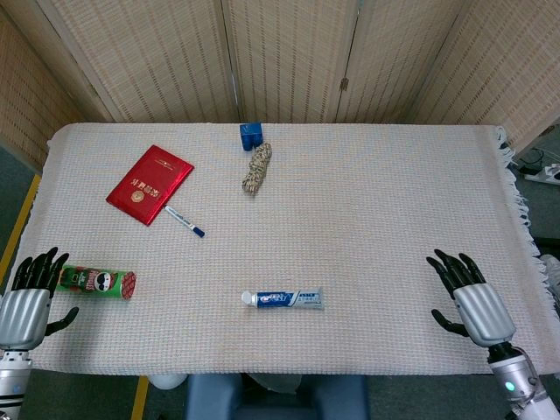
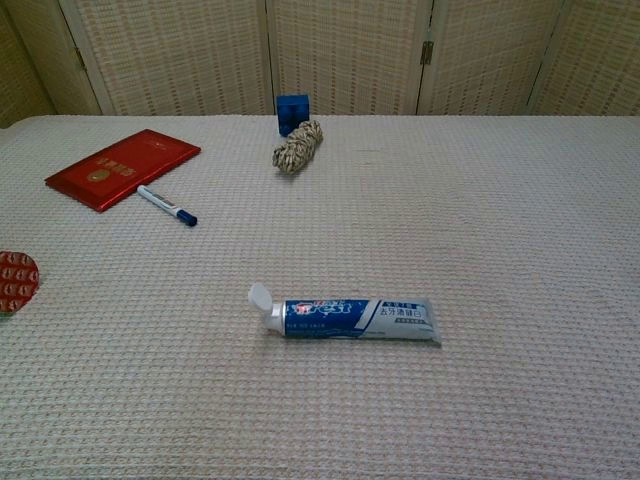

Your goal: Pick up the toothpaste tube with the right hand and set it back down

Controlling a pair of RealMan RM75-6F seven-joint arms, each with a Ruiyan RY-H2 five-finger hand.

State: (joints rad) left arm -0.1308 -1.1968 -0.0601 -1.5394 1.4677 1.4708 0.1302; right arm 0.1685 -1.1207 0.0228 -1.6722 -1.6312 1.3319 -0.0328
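While the toothpaste tube (image 1: 283,298) is lying flat near the bench's (image 1: 367,219) front edge, untouched, the right hand (image 1: 468,302) is hovering well apart with fingers spread, holding nothing; pick-up and set-down are both pending.

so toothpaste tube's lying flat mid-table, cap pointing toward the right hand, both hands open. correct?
Not quite: the toothpaste tube lies flat, but its cap points toward the left hand, away from the right hand. The head view shows it. Both hands are open.

table (image 1: 385,210) | toothpaste tube (image 1: 283,299) | booklet (image 1: 150,184) | pen (image 1: 185,221) | rope (image 1: 257,168) | can (image 1: 98,283)
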